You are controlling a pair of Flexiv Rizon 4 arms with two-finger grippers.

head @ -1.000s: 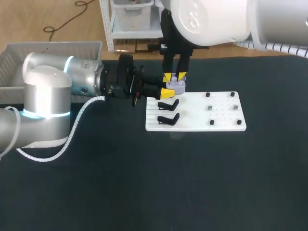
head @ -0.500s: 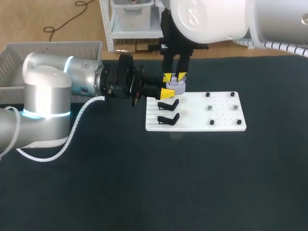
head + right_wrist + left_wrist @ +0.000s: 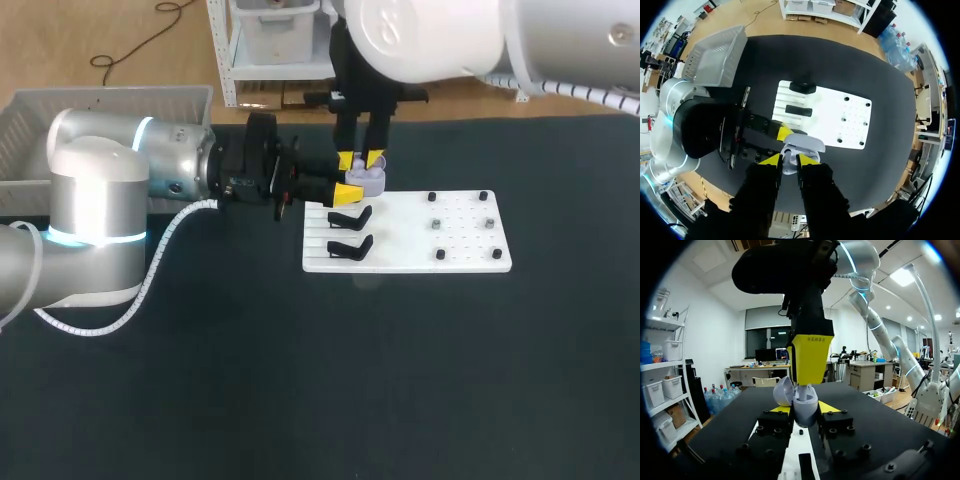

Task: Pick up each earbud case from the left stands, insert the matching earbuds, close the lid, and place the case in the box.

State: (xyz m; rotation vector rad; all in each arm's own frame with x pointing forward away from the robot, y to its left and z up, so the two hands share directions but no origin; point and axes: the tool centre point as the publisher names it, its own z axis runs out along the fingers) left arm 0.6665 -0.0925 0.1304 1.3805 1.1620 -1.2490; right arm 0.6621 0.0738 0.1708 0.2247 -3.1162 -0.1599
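Two robot arms meet above a dark worktop (image 3: 300,380). The left tool (image 3: 804,410) reaches in level from the side and is clamped on a lavender earbud case (image 3: 801,144), with one yellow tip against each side of the lower half. The case stands upright in that grip, and its lid (image 3: 783,390) is open and tilted back to one side.

The right tool (image 3: 789,160) hangs straight above the case, pointing down into its open mouth and very close to it. This tool is nearly together, but I cannot tell whether it carries an earbud. A small pale piece shows just under it at the mouth of the case, too small to name.

Just beside the left tool, below the held case, lies a white board (image 3: 420,240) with three black stands (image 3: 350,217) at the end nearest the tool. A pale basket (image 3: 110,105), likely the box, sits well behind the left arm.

The step in hand appears to be seating an earbud in the case. To do it well:
- The left tool should hold the case still and upright.
- The right tool should come straight down, centred on the matching socket, and press only lightly.
- It should let go only once the earbud sits flush, then lift straight up, clear of the lid.
- A sideways push could twist the case in the grip or knock the lid.
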